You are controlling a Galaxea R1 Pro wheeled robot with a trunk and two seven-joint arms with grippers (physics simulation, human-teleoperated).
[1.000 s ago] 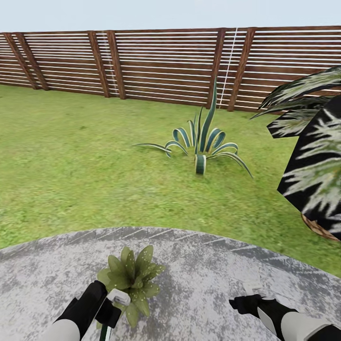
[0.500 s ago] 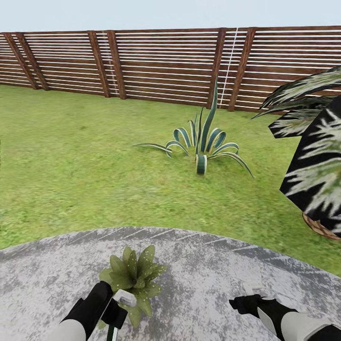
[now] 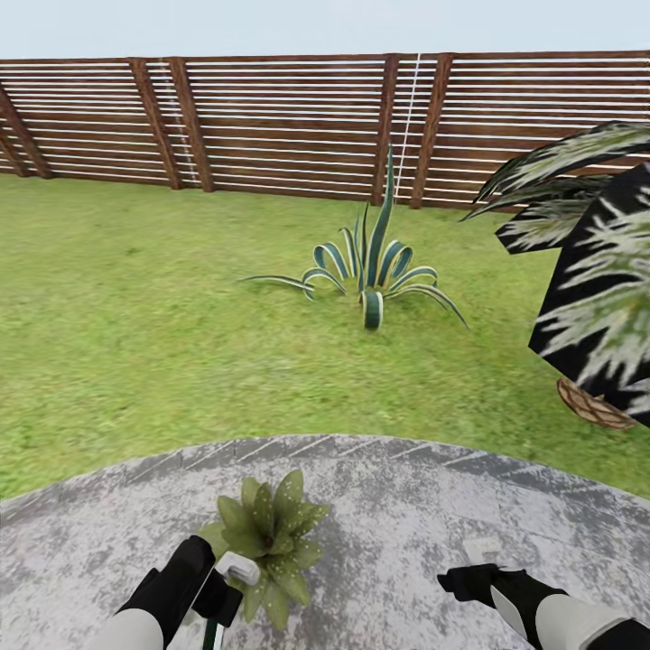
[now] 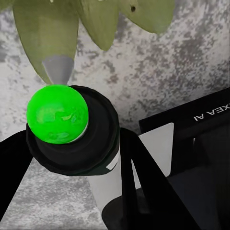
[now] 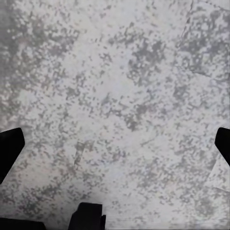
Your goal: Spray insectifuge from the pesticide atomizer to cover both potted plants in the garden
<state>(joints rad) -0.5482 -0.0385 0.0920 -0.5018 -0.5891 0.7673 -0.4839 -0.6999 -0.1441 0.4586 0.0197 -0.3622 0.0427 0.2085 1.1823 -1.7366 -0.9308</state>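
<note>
So the garden (image 3: 135,298) is being shown as a big green lawn, closed off at the back by a brown slatted fence (image 3: 271,126), with pale sky above it. A rounded patch of grey stone paving (image 3: 406,524) is being taken up by the near part of the head view, its curved edge meeting the grass. A striped agave (image 3: 375,266) is sitting out on the lawn, well apart from the paving, and a dark palm (image 3: 596,289) with white-streaked fronds is getting cut off by the picture's right side.

One potted plant (image 3: 266,542) is sitting on the paving near its curved edge, a low rosette of pointed, speckled green leaves; no pot can be made out under it. In the left wrist view its leaves (image 4: 48,33) are getting cropped.

The pesticide atomizer (image 4: 64,127) is being held clamped in the left claw (image 3: 217,587), just beside the plant; a bright green knob on a black collar is showing, the body mostly hidden. The right claw (image 3: 469,569) is hovering over bare paving with its fingertips (image 5: 9,148) spread wide apart.
</note>
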